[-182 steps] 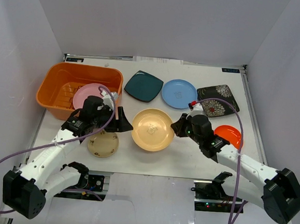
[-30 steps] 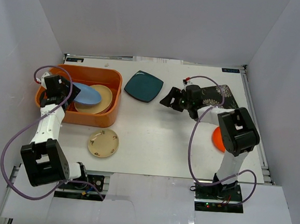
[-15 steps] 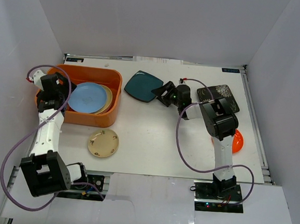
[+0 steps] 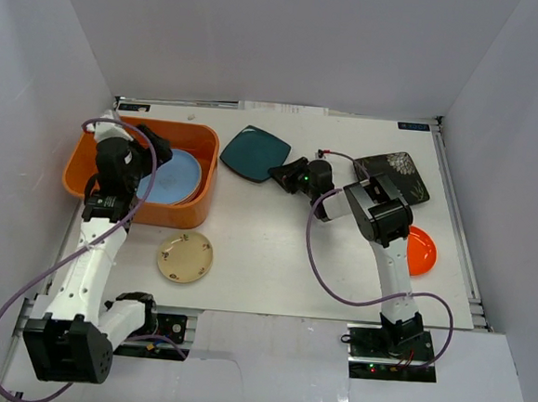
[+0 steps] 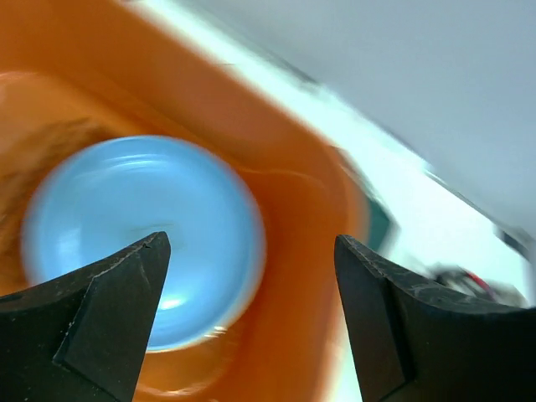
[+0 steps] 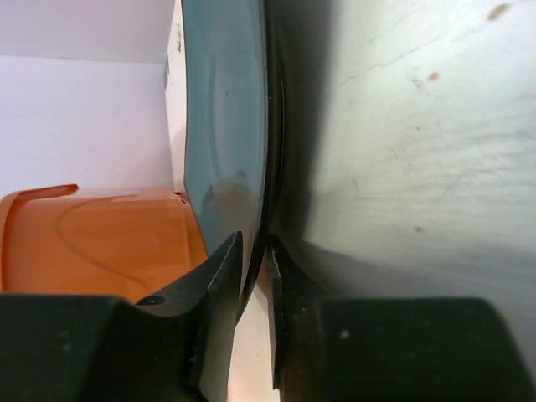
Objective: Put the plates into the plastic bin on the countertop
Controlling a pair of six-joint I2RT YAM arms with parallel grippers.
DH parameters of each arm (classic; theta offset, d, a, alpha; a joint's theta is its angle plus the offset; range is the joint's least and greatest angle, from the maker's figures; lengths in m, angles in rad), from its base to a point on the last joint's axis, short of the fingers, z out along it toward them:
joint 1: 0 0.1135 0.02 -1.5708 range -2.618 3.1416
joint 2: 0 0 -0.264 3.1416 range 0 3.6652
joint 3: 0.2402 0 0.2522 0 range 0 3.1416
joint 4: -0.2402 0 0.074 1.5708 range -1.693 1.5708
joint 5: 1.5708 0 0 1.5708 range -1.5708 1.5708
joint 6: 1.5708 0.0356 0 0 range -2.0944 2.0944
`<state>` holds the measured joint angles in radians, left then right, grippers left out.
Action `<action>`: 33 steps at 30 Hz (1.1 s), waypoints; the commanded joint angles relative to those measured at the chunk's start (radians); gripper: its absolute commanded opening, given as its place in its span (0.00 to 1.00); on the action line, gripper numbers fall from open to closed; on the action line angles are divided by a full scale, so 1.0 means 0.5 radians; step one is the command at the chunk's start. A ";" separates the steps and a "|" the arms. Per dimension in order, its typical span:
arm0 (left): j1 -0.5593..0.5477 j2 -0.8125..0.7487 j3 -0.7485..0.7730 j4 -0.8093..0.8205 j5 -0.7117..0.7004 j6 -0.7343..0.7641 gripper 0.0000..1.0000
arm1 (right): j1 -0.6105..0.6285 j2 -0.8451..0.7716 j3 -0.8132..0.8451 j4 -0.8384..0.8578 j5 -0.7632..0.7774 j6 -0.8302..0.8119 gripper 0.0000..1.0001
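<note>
L gripper (image 4: 152, 145) hangs empty w/ jaws wide apart over light blue plate (image 4: 173, 177) lying in orange bin (image 4: 87, 170), while R gripper (image 4: 279, 174) has jaws nearly closed, pinching rim of dark teal sq. plate (image 4: 254, 153) on countertop (image 4: 283, 258), just beside bin.

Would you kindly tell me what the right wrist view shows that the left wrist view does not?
Only the right wrist view shows, up close, the right gripper shut on the rim of the dark teal plate. Only the left wrist view shows the light blue plate lying inside the orange plastic bin, below the open, empty left gripper. Both show that bin: its outer wall in the right wrist view, its inside in the left.
</note>
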<state>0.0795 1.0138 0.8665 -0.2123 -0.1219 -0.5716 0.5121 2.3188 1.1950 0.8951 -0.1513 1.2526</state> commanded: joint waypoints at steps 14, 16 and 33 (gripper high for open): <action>-0.512 0.111 0.421 -0.011 1.382 0.082 0.92 | -0.116 -1.277 -1.015 0.185 0.177 -0.572 0.08; -0.545 0.141 0.442 -0.045 1.412 0.073 0.92 | -0.186 -1.528 -1.217 0.186 0.003 -0.560 0.08; -0.996 0.613 0.366 -0.177 1.431 0.122 0.94 | -0.392 -2.643 -1.651 -0.054 -0.823 -0.336 0.08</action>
<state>-0.3874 1.3041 1.0668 -0.3431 0.5705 -0.5240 0.3206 1.0573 0.3443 0.7544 -0.4942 1.0466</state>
